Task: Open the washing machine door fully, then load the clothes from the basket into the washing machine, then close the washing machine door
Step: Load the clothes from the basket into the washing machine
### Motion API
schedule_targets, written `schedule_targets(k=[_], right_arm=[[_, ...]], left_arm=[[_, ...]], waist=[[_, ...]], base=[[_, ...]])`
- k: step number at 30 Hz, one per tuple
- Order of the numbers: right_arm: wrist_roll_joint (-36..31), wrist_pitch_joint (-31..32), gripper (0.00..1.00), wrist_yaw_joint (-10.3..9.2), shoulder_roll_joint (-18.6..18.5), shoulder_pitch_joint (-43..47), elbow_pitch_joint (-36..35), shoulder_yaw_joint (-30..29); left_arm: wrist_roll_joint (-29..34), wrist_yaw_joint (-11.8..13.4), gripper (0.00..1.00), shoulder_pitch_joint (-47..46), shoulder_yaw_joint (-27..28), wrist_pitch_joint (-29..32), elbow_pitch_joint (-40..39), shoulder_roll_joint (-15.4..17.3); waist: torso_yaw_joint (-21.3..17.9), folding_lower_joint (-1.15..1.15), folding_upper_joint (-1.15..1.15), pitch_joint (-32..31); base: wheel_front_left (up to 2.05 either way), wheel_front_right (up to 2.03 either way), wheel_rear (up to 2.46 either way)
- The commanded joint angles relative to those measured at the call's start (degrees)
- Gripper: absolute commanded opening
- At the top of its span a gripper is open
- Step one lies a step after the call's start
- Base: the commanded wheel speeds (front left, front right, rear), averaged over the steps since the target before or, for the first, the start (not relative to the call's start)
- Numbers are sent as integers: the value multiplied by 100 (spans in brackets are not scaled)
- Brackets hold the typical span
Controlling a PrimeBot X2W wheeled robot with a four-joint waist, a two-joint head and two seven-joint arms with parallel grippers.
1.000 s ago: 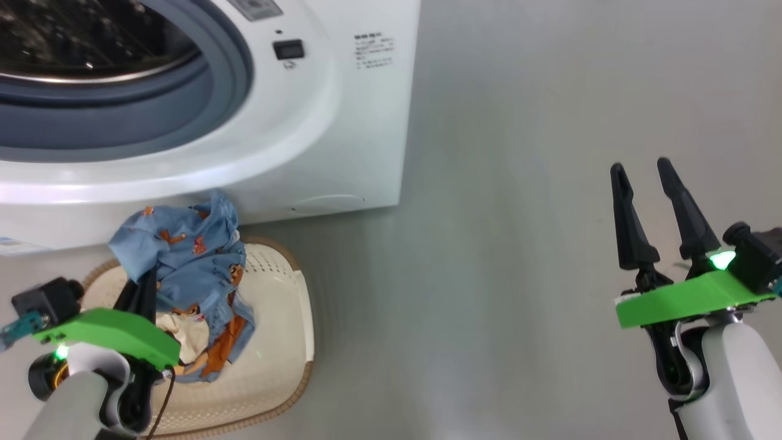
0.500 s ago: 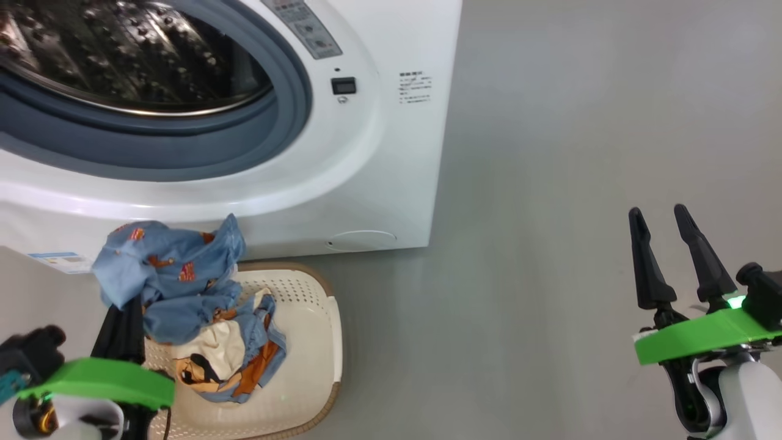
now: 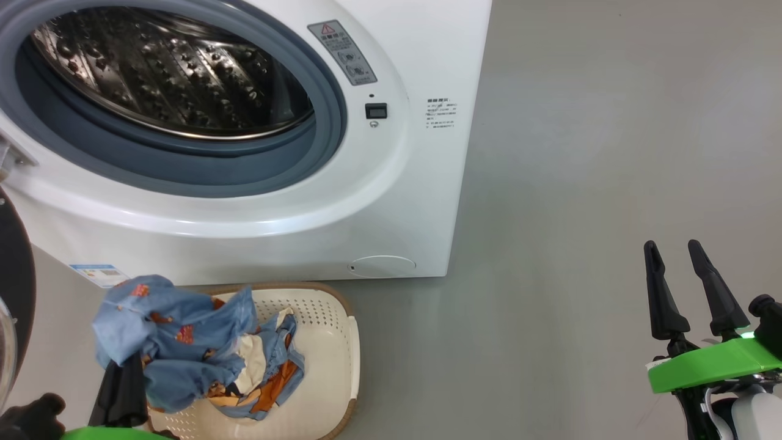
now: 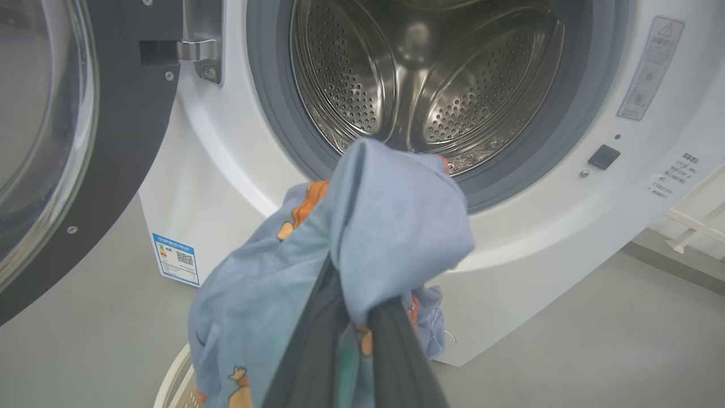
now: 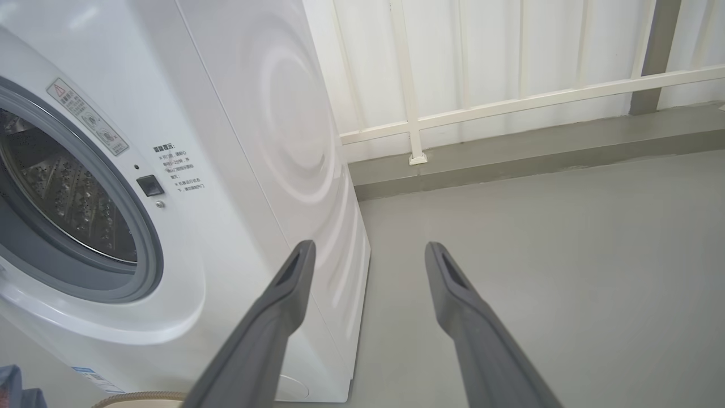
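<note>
The washing machine [image 3: 391,201] stands with its steel drum [image 3: 177,79] exposed. The washing machine door [image 4: 130,141] hangs swung out at the left, and its black edge [image 3: 15,281] shows in the head view. Below the opening sits the basket [image 3: 333,342] with cream and orange cloth inside. My left gripper [image 3: 125,382] is shut on the clothes [image 3: 165,330], a light blue printed garment lifted above the basket's left end. In the left wrist view this garment [image 4: 391,226] drapes over my fingers [image 4: 396,362] in front of the drum. My right gripper [image 3: 678,269] is open and holds nothing, over bare floor to the right.
Grey floor [image 3: 580,183] stretches right of the machine. A white railing [image 5: 510,102] and a low kerb run behind it. A blue label sticker [image 4: 175,258] and a round hatch [image 3: 382,266] mark the machine's lower front.
The camera has moved, so more of the drum and the door's edge show. My left gripper keeps hold of the blue garment, which now hangs further left over the basket. The right gripper stays open.
</note>
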Motion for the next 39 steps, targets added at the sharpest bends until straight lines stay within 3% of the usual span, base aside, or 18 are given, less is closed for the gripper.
schedule_targets(k=[1, 18, 29, 36, 39], right_arm=[[25, -28, 100, 12, -32, 86, -139, 87], [-29, -28, 100, 12, 69, -122, -245, 112], [-98, -28, 100, 12, 240, -448, -275, 239], [-109, -28, 100, 12, 319, -639, -330, 255], [-123, -28, 100, 12, 372, -734, -354, 231]], left_arm=[[78, -9, 0, -3, 256, -60, -214, 69], [-21, -9, 0, -452, 399, -60, -307, 101], [322, -9, 0, -2178, 509, -60, -15, 485], [361, -9, 0, -3315, 567, -60, 804, 655], [106, -9, 0, -3911, 460, -60, 1410, 691]], waist=[[31, 0, 0, -46], [-135, 0, 0, 483], [-316, 0, 0, 972], [-484, 0, 0, 1337], [-570, 0, 0, 1544]], base=[[0, 0, 0], [0, 0, 0], [0, 0, 0], [0, 0, 0], [0, 0, 0]])
